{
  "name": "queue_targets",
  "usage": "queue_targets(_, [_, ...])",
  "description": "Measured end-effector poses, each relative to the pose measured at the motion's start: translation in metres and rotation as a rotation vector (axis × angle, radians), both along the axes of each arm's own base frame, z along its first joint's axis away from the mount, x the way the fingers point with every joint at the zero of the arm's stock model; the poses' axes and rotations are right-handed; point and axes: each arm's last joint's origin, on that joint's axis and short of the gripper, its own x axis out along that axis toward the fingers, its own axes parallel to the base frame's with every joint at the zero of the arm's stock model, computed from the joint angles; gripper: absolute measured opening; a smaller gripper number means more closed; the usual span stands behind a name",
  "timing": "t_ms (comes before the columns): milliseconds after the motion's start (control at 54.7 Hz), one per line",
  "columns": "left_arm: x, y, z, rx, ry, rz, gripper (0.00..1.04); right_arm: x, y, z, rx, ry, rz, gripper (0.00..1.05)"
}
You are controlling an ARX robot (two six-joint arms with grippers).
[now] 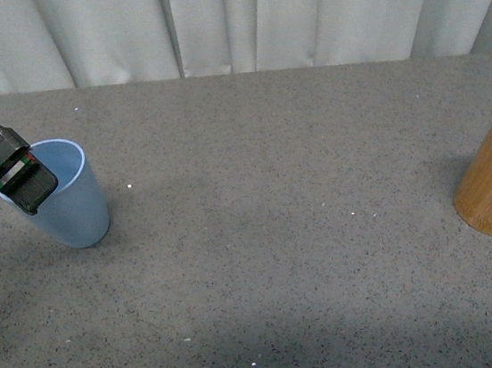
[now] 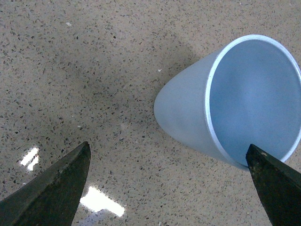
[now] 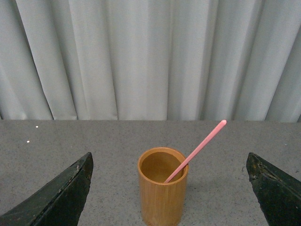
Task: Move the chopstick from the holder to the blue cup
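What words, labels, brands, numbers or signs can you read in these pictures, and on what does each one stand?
None can be read.
The blue cup is plain inside and out.
The holder shows only wood grain; the chopstick is bare.
The left gripper carries a small coloured strip, too small to read.
The table and curtain bear no writing.
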Motion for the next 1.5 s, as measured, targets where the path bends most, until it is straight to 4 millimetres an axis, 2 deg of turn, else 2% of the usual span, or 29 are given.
queue_targets(238, [0.003,-0.001,-0.002,0.001,0.008,0.001,0.98,0.000,0.000,0.000,0.000,0.000,0.000,0.95])
queue_targets(567, [0.010,0.003,-0.015,-0.011,0.044,0.040,0.97,0.000,0.000,0.000,0.000,0.000,0.000,0.95])
queue_targets(950, [0.014,0.003,-0.015,-0.030,0.022,0.044,0.42,0.000,0.000,0.000,0.000,0.000,0.000,0.95])
queue_targets(1133, [0.011,0.003,-0.005,-0.061,-0.023,0.023,0.03,0.000,0.000,0.000,0.000,0.000,0.000,0.95])
queue_targets(1352, [0.009,0.002,0.010,-0.032,-0.080,-0.044,0.04,0.000,0.000,0.000,0.000,0.000,0.000,0.95])
queue_targets(1499, [0.019,-0.014,0.022,0.010,-0.112,-0.188,0.04,0.000,0.000,0.000,0.000,0.000,0.000,0.95])
